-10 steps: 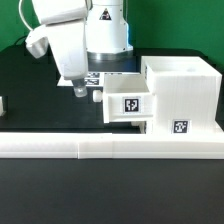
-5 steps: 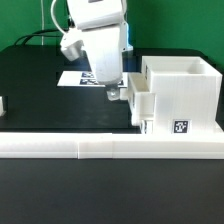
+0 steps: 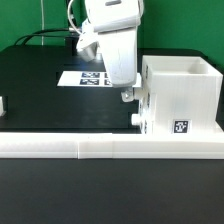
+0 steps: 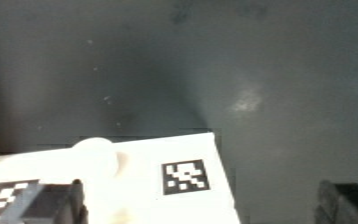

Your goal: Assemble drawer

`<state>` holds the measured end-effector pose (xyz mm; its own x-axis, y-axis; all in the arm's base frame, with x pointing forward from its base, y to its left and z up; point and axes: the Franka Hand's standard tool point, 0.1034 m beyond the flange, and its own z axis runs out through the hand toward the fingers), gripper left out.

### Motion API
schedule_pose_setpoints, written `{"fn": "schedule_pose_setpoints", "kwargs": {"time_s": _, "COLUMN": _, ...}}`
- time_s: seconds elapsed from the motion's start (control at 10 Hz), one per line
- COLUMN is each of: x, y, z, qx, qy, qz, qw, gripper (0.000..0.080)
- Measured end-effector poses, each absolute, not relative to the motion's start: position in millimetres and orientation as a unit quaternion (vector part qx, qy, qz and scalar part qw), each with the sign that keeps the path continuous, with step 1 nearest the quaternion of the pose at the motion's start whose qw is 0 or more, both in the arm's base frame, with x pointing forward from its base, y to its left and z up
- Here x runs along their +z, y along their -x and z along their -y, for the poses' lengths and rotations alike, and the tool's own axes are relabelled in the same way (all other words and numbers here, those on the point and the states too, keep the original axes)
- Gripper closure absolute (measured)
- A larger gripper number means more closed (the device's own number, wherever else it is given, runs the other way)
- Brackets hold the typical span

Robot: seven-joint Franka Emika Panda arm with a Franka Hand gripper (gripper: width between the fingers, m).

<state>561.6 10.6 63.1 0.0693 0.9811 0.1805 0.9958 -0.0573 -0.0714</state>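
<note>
The white boxy drawer housing (image 3: 182, 92) stands at the exterior view's right, with a tag low on its front. A knobbed tray (image 3: 144, 104) sits almost fully inside its side opening, only its front still sticking out. My gripper (image 3: 128, 96) is low at that tray front and touches it. In the wrist view the tray's white front (image 4: 140, 165) shows a round knob (image 4: 94, 154) and a square tag (image 4: 188, 177). My gripper (image 4: 202, 205) is open, its dark fingers (image 4: 48, 204) wide apart, holding nothing. A second tray sits below the first.
The long low white border wall (image 3: 100, 146) runs across the front of the black table (image 3: 40, 95). The marker board (image 3: 84, 78) lies flat behind my gripper. A small white piece (image 3: 2, 103) shows at the exterior view's left edge.
My gripper has moved toward the exterior view's right, and the tray has slid with it from well outside the housing to almost fully inside. The marker board is uncovered.
</note>
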Motion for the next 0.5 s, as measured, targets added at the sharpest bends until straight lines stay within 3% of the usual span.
{"fn": "schedule_pose_setpoints", "kwargs": {"time_s": 0.3, "x": 63.9, "y": -554, "z": 29, "qx": -0.036, "qy": 0.711, "qz": 0.696, "qw": 0.093, "gripper": 0.0151}}
{"fn": "schedule_pose_setpoints", "kwargs": {"time_s": 0.4, "x": 68.5, "y": -555, "z": 39, "qx": -0.038, "qy": 0.714, "qz": 0.694, "qw": 0.088, "gripper": 0.0151}}
{"fn": "schedule_pose_setpoints", "kwargs": {"time_s": 0.5, "x": 76.5, "y": -557, "z": 44, "qx": -0.049, "qy": 0.721, "qz": 0.688, "qw": 0.067, "gripper": 0.0151}}
